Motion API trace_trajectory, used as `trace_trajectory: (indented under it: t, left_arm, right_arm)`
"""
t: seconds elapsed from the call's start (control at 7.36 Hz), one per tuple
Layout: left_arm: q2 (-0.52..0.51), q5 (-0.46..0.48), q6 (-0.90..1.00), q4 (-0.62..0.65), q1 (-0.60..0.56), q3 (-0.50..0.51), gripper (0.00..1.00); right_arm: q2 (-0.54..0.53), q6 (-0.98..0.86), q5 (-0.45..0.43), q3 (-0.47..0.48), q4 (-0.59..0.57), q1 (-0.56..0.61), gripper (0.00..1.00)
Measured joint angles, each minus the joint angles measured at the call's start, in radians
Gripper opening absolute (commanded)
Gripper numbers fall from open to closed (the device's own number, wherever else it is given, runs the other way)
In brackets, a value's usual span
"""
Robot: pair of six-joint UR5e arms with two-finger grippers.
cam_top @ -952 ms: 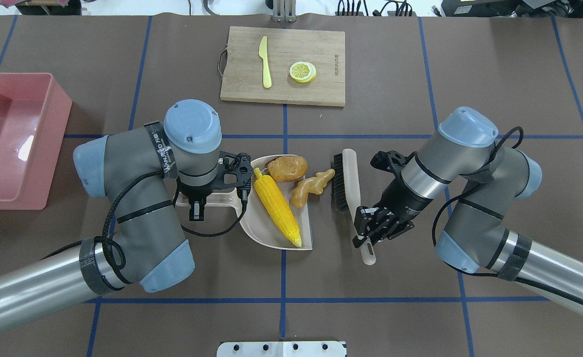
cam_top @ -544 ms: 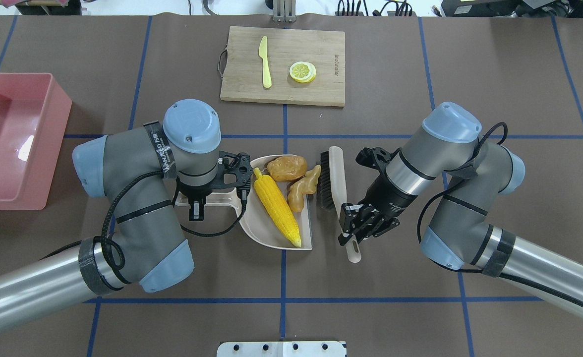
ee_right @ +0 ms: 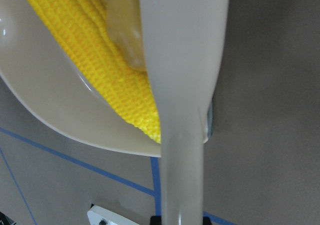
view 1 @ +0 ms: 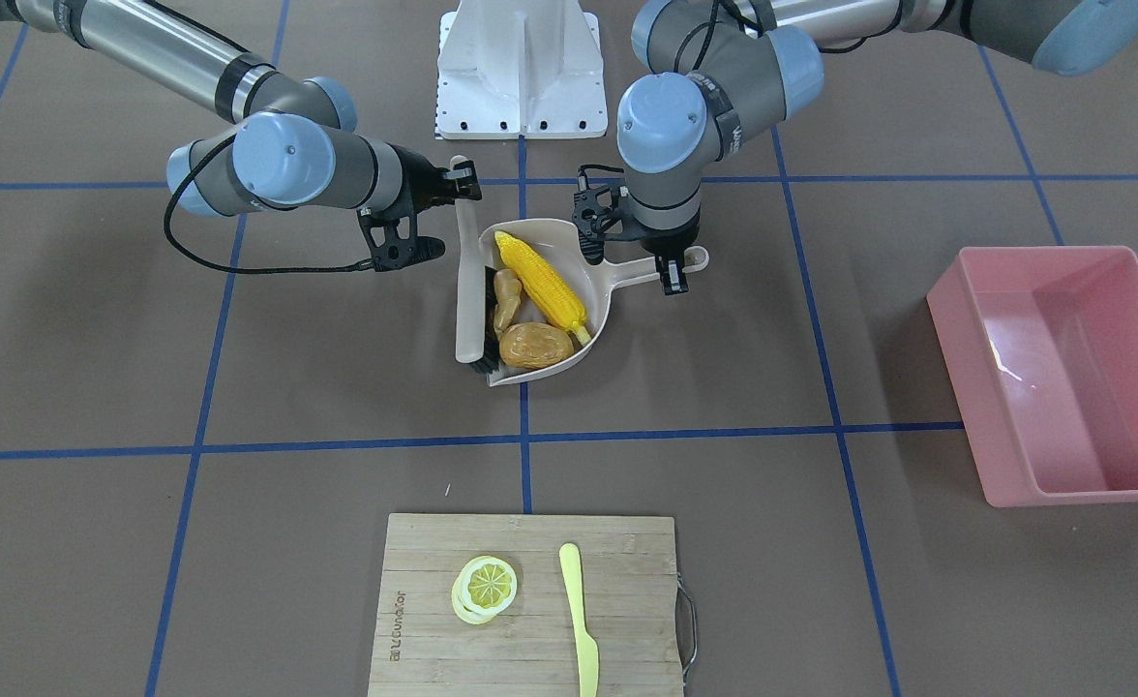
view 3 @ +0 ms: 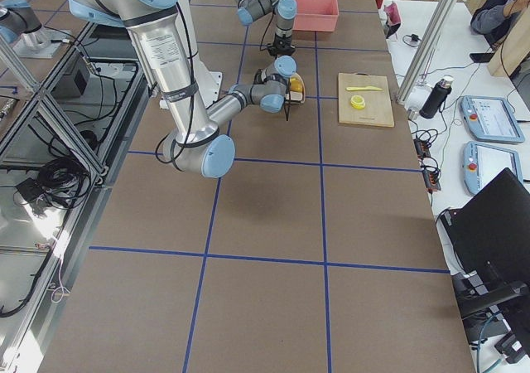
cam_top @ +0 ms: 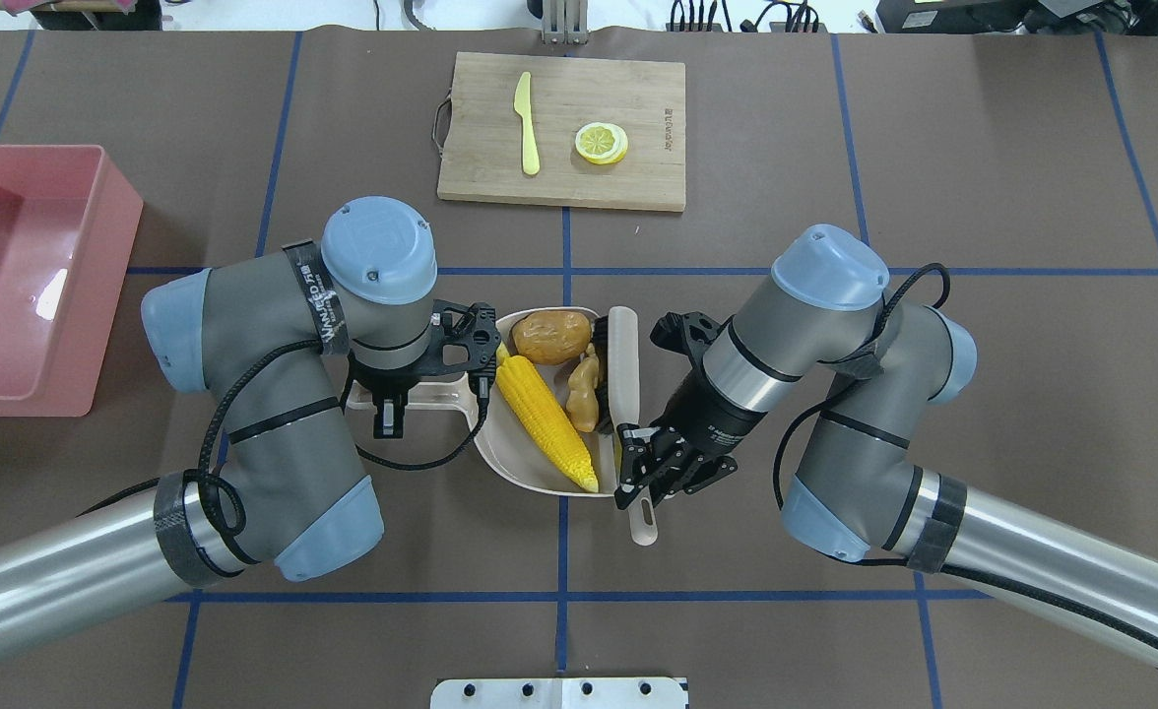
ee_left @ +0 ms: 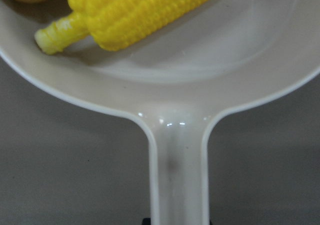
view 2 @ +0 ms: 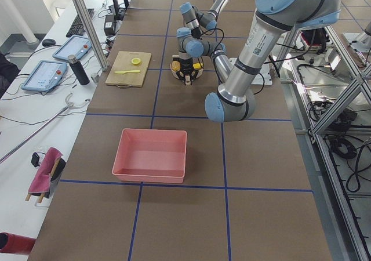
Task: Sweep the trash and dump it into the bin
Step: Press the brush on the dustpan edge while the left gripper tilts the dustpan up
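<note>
The yellow corn cob (cam_top: 546, 421), brown potato (cam_top: 551, 337) and tan ginger root (cam_top: 584, 394) all lie in the beige dustpan (cam_top: 505, 458) at the table's middle. My left gripper (cam_top: 394, 394) is shut on the dustpan handle (ee_left: 177, 175), mostly hidden under the wrist. My right gripper (cam_top: 643, 473) is shut on the handle of the beige brush (cam_top: 624, 374), which lies along the pan's open edge against the ginger. The pink bin (cam_top: 28, 286) stands empty at the far left. In the front view the corn (view 1: 542, 281), potato (view 1: 534, 346) and ginger (view 1: 506, 300) sit inside the pan.
A wooden cutting board (cam_top: 564, 128) at the back centre carries a pale yellow knife (cam_top: 527, 123) and a lemon slice (cam_top: 601, 143). Blue tape lines cross the brown table cover. A white robot base plate (cam_top: 559, 692) sits at the front edge.
My right arm swept the brush leftward, pushing the ginger root into the dustpan, and the brush now rests at the pan's open edge. The left arm and dustpan stayed still.
</note>
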Motion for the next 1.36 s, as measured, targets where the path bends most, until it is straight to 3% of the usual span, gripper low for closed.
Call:
trace_trajectory:
  t: [0.68,1.36]
  left_arm:
    - [0.003,0.0,-0.003,-0.009,-0.005,-0.007,0.0]
    - [0.029,-0.001,-0.032,-0.111,-0.031,-0.032,0.0]
  right_arm:
    - [0.013,0.023,-0.001,0.003,0.001,-0.01,0.0]
    - [-0.042,0.04,0.052,0.05,0.0,0.049,0.0]
